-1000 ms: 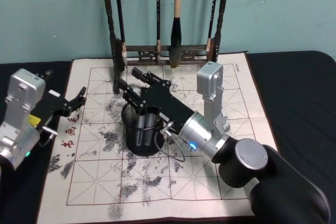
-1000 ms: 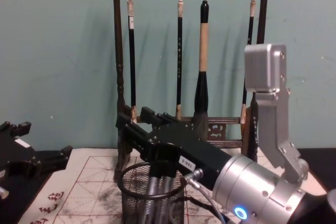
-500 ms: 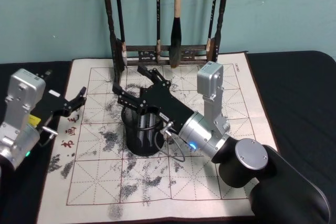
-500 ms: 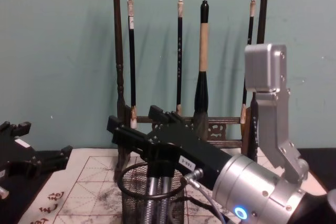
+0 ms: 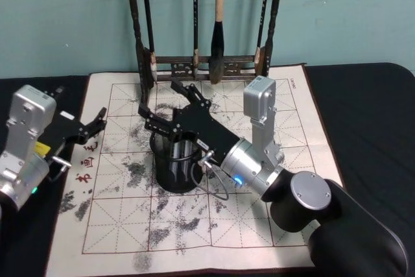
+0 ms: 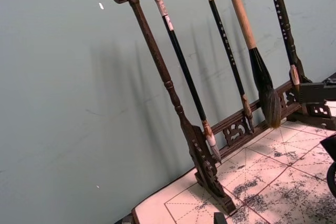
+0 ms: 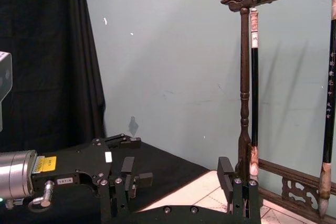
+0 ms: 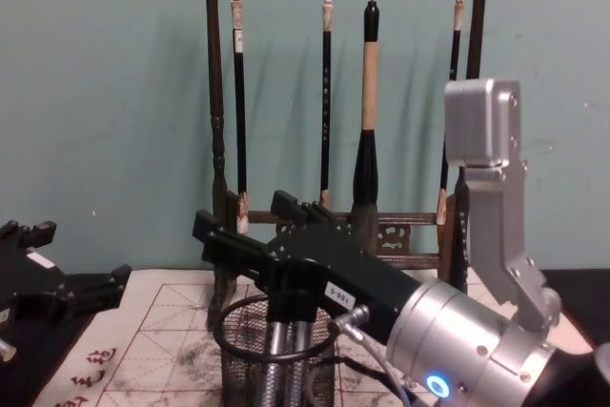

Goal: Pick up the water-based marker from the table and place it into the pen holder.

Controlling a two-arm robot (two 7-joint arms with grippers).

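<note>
The pen holder point(image 5: 170, 174), a round black mesh cup, stands on the ink-stained practice mat point(image 5: 272, 218). Two grey marker barrels point(image 5: 177, 154) stand upright inside it. The chest view shows the same barrels point(image 8: 278, 361) through the mesh of the pen holder point(image 8: 240, 371). My right gripper point(image 5: 159, 99) hovers just above the cup's rim, open, with nothing between its fingers. The chest view has that gripper point(image 8: 243, 216) over the cup too, and its own wrist view shows the gripper point(image 7: 176, 178) spread wide. My left gripper point(image 5: 97, 124) rests open at the mat's left edge, apart from the cup.
A tall dark wooden brush rack point(image 5: 206, 66) with several hanging brushes stands right behind the cup at the mat's far edge; it also shows in the chest view point(image 8: 217, 140). Black cloth point(image 5: 363, 108) covers the table around the mat.
My right gripper's fingers have spread apart above the pen holder, from nearly together to wide. The grey barrels stay inside the cup. The left arm has not moved.
</note>
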